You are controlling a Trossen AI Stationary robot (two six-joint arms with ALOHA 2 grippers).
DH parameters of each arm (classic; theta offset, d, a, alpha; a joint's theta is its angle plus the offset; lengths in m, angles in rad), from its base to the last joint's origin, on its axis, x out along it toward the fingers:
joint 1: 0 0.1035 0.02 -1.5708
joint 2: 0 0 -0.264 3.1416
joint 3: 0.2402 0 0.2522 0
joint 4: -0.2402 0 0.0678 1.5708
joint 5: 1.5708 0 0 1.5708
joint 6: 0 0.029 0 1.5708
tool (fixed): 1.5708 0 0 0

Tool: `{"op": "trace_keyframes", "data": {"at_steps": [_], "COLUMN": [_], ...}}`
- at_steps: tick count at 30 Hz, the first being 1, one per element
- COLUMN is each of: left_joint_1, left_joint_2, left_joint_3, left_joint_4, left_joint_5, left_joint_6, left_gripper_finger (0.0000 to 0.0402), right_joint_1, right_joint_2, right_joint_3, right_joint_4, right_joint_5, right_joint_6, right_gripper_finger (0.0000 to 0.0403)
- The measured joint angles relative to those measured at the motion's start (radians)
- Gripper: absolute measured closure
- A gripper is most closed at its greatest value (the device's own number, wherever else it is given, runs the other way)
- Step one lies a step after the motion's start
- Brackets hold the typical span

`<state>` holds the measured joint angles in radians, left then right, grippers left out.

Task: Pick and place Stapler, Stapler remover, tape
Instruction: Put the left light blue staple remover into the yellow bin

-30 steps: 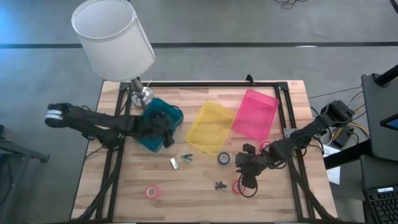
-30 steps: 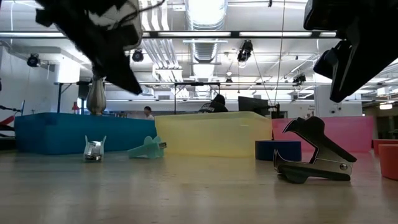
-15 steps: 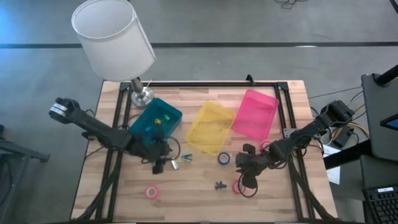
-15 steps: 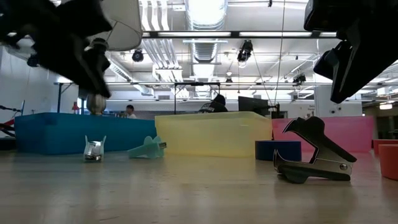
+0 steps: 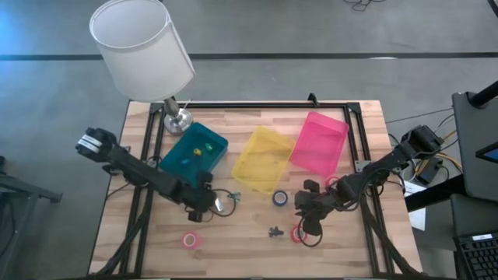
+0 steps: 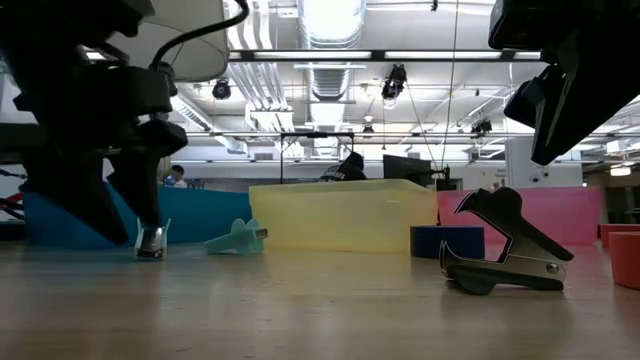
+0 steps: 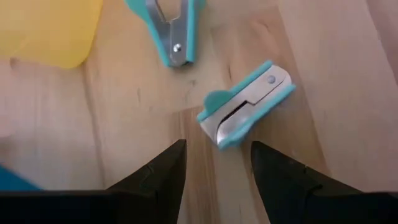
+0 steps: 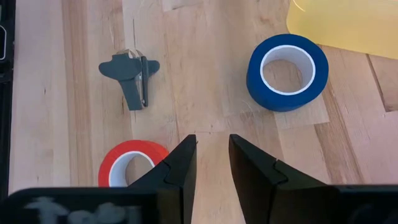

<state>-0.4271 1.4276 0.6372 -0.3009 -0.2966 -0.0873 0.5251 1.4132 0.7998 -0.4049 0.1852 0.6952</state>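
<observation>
Pincer status first: your left pincer hangs low over the bench, fingers spread and empty, with the small teal staple remover lying just ahead of the gap. That spacing suits a straddle grasp, since the staple remover lies flat and skewed across the approach line. Another teal staple remover rests just beyond it, next to the yellow bin.

Your right pincer waits low over the bench on the other side, fingers parted with nothing between them. 3 task items lie around it:

1. Blue tape, lying flat beside the yellow bin.
2. Red tape, flat, just beside 1 finger.
3. Black staple remover, well clear of both rolls.

Pink tape sits alone near the front edge of the bench. The teal bin already holds small items; the pink bin looks empty. Judged from this layout, most placing remains to be done.
</observation>
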Motion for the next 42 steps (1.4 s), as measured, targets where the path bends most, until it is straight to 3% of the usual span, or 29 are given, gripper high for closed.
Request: {"op": "trace_keyframes", "data": {"at_steps": [8, 15, 22, 27, 34, 42], "left_joint_1": [0.0, -0.002, -0.002, -0.004, -0.033, -0.028], "left_joint_2": [0.105, 0.169, 0.178, 0.178, 0.188, 0.289], "left_joint_3": [0.055, 0.112, 0.208, 0.245, 0.271, 0.327], "left_joint_4": [0.118, 0.125, 0.129, 0.129, 0.128, 0.113], "left_joint_5": [0.054, 0.083, 0.091, 0.094, 0.108, 0.115], "left_joint_6": [-0.025, -0.136, -0.115, 0.019, 0.404, 0.495], "left_gripper_finger": [0.0218, 0.022, 0.0221, 0.0221, 0.023, 0.0234], "right_joint_1": [0.0, 0.0, 0.0, 0.0, 0.0, 0.0], "right_joint_2": [0.0, 0.0, 0.0, 0.0, 0.0, 0.0], "right_joint_3": [0.0, 0.0, 0.0, 0.0, 0.0, 0.0], "right_joint_4": [0.0, 0.0, 0.0, -0.001, -0.001, -0.001], "right_joint_5": [0.0, -0.001, -0.001, -0.001, -0.001, -0.001], "right_joint_6": [0.0, -0.001, -0.007, -0.007, -0.008, -0.026], "right_gripper_finger": [0.0305, 0.0313, 0.0309, 0.0305, 0.0313, 0.0313]}}
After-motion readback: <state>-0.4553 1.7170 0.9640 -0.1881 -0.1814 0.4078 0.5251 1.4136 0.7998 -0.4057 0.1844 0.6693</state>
